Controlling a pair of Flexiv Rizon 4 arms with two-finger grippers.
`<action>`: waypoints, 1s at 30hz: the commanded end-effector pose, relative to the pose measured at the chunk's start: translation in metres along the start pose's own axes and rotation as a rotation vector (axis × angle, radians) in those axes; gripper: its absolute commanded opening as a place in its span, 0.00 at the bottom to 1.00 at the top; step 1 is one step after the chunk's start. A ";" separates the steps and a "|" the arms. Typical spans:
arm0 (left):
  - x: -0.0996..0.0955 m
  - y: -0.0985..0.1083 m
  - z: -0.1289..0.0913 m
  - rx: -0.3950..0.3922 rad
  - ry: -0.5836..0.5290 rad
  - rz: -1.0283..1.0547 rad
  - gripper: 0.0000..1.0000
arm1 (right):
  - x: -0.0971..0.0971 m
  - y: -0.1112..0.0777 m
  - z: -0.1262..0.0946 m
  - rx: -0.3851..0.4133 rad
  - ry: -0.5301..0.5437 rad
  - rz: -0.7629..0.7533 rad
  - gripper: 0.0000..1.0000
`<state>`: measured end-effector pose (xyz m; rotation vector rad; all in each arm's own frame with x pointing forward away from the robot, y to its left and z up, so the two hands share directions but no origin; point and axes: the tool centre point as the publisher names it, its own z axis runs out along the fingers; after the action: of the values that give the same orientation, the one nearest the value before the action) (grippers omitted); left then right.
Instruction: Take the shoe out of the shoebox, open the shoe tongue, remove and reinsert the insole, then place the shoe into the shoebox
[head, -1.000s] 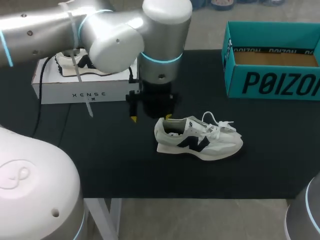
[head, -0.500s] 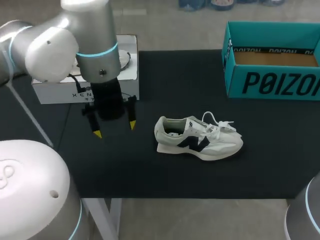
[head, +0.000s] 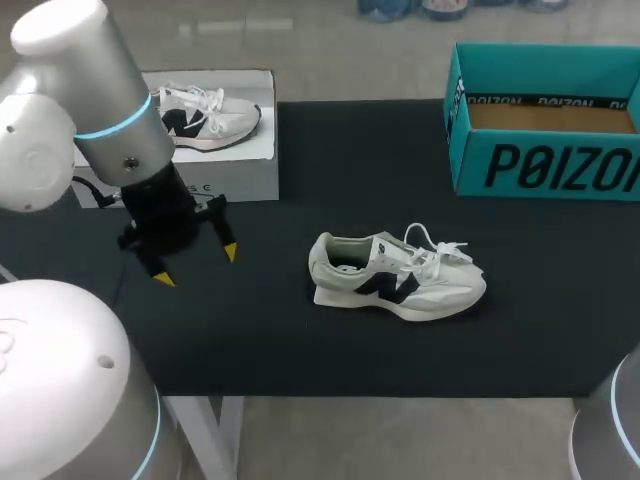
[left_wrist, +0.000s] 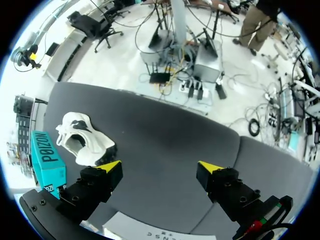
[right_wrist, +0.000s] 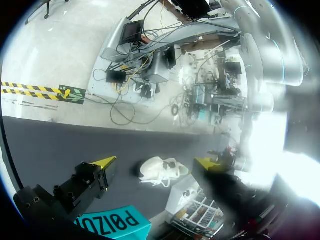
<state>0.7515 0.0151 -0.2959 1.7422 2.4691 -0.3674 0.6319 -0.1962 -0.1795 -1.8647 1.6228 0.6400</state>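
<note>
Black table (head: 300, 340) | white-grey shoe (head: 397, 276) upright, laces loose | teal shoebox (head: 545, 120) open

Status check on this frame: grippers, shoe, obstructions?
Left gripper open, empty, apart from shoe. Right gripper open, empty. Shoe upright on table, outside teal shoebox. White display box at table's left rear.

Shoebox (head: 560, 165) cut off at right edge of head view; insole inside shoe (head: 397, 278) too dark to make out
</note>
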 end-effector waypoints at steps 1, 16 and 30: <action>0.005 -0.002 0.001 -0.006 -0.097 0.002 1.00 | -0.002 0.008 0.001 0.363 0.006 -0.001 1.00; 0.018 0.006 -0.006 0.483 -0.503 -0.405 1.00 | -0.002 0.008 0.001 0.363 0.006 -0.001 1.00; 0.024 -0.001 0.025 0.892 -0.785 -0.766 1.00 | -0.002 0.008 0.001 0.363 0.006 -0.001 1.00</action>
<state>0.7383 0.0328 -0.3130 1.1174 2.5204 -1.2570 0.6319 -0.1963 -0.1795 -1.8646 1.6229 0.6400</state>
